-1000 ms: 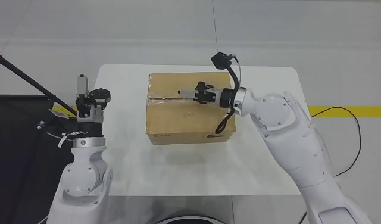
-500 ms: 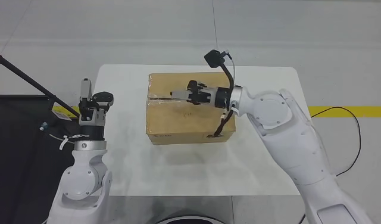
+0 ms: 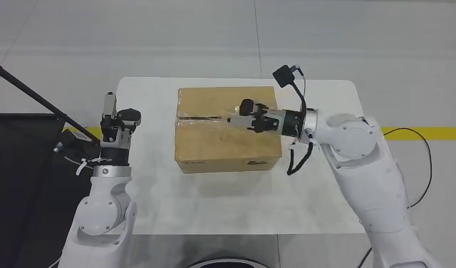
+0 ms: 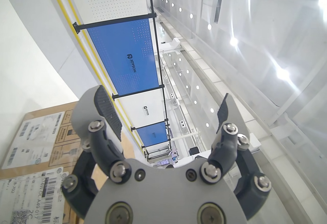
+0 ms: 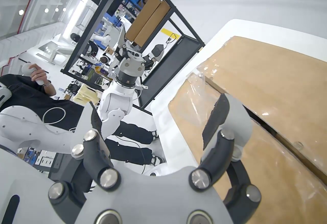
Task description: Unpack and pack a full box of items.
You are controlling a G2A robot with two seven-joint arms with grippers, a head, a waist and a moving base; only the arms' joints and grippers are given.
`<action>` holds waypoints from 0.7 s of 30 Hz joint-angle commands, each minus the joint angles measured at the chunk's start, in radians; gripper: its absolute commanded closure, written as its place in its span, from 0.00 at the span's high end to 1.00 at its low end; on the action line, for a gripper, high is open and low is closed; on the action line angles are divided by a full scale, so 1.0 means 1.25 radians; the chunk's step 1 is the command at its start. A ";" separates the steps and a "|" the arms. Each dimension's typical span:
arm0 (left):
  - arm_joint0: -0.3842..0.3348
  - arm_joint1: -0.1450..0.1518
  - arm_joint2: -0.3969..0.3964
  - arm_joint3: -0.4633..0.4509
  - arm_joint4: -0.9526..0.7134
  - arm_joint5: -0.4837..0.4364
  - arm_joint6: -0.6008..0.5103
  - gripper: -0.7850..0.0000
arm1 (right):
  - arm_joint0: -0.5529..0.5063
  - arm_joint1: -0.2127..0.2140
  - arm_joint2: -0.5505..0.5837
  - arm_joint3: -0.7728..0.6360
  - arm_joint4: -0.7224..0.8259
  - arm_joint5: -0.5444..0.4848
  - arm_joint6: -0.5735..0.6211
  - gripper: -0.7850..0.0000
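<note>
— So, what has changed around the box (image 3: 214, 143)?

— The right gripper (image 3: 234, 116) has drawn back to the right along the top seam (image 5: 265, 122). Half a second ago it reached further left, and its wrist has turned as well. The left gripper (image 3: 117, 115) has drifted a little rightward near the table's (image 3: 320, 197) left edge and points upward.

— Is either one holding anything?

— No. Both pairs of jaws stand spread with nothing between them. The right gripper hovers just over the seam.

— And what does that mean for the unpacking?

— Little is done yet, I judge. The box sits in the middle of the table with its flaps down. But the clear tape (image 5: 196, 97) over the seam lies wrinkled and puckered toward the left end, so it looks loosened rather than stuck flat. Getting it off seems to be the step in hand.

— How does the box look otherwise?

— It is plain brown cardboard, squat and rectangular, with a dark slit between the flaps. There are white printed labels (image 4: 33, 133) on the side facing the left arm.
</note>
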State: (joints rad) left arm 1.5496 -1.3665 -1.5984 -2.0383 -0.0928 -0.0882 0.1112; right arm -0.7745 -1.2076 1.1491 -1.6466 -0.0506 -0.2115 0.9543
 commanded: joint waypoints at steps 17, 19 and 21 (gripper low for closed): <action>0.006 -0.002 -0.018 0.012 -0.012 -0.007 -0.007 1.00 | 0.001 -0.011 -0.215 -0.188 -0.802 0.445 -0.097 1.00; 0.009 -0.002 -0.023 0.013 -0.017 -0.009 -0.008 1.00 | 0.011 -0.016 -0.240 -0.197 -0.850 0.462 -0.063 1.00; 0.010 -0.002 -0.028 0.015 -0.021 -0.011 -0.009 1.00 | 0.020 -0.022 -0.263 -0.203 -0.897 0.477 -0.035 1.00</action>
State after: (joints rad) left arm 1.5618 -1.3688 -1.6308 -2.0212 -0.1174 -0.1013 0.1002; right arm -0.7543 -1.2320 0.8333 -1.8977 -1.1414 0.3782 0.8935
